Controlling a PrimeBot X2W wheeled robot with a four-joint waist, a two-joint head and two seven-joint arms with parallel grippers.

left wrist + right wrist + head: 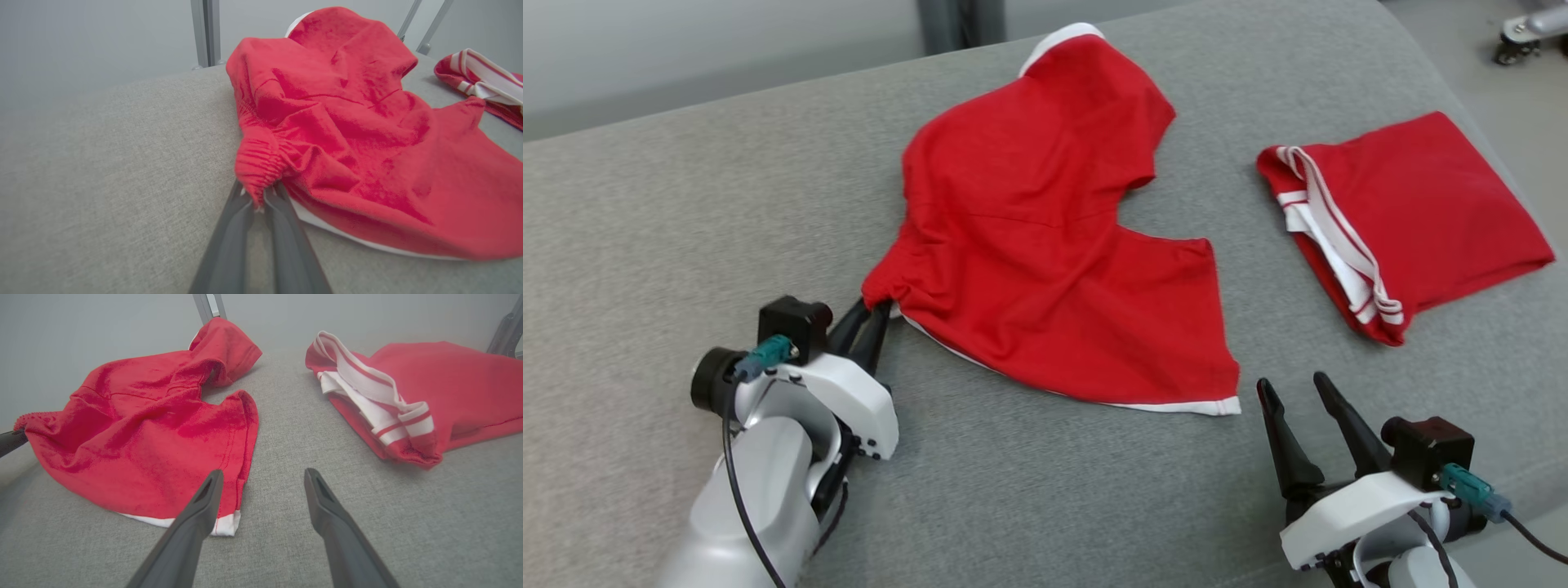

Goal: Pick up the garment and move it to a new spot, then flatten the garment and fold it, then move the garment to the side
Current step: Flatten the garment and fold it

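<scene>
Left tool: pinched on the shorts' waistband corner, at its tips.
Right tool: wide, empty; hem just ahead-left.
Risk: one-corner pinch could slip on lifting; cloth would drag, bunch.

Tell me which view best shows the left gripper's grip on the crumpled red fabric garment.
Left wrist view: the left gripper is shut on the gathered elastic edge of the crumpled red fabric garment, close up. Head view shows that pinch smaller, from above. Right wrist view shows one finger at the garment's corner.
</scene>
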